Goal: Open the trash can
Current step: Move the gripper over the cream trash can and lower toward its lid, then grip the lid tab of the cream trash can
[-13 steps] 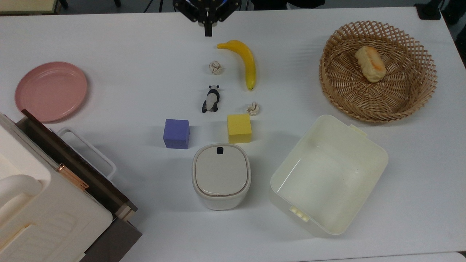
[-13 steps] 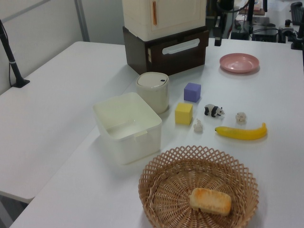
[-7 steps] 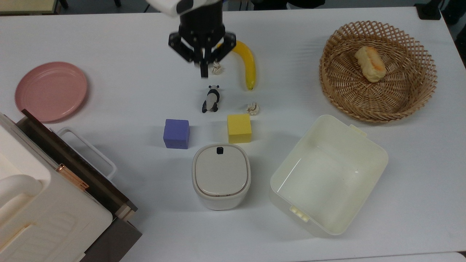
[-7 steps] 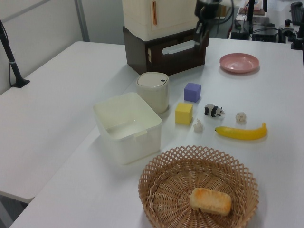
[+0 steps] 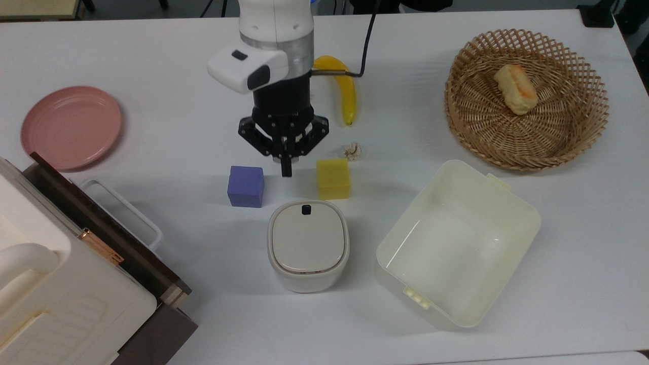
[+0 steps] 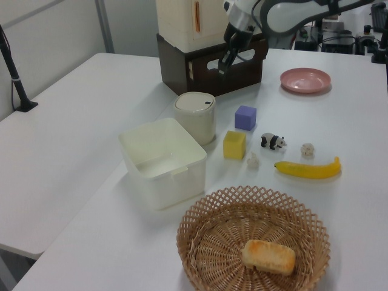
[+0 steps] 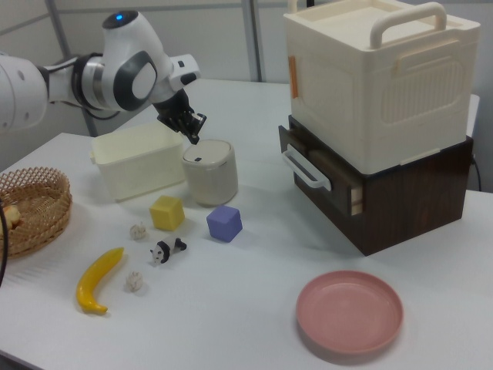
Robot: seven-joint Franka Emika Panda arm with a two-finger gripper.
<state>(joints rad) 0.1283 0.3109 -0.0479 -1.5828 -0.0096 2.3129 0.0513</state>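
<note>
The trash can is a small off-white bin with a beige flip lid lying shut. A small black button sits at the rim nearest the cubes. It also stands mid-table as the trash can and the trash can. My gripper points down with its fingers pressed together and holds nothing. In the top view it is just above the button side, over the gap between the two cubes. The gripper hangs well above the table, and the gripper is still short of the lid's edge and higher than it.
A purple cube and a yellow cube flank the gripper. A cream tub stands at the top view's right of the can. A banana, a toy panda, a wicker basket with bread, a pink plate and a big white handled box ring the area.
The arm has come down the top view from its top edge, past the banana and panda, to the gap between the cubes just short of the trash can. The lid stays shut.
</note>
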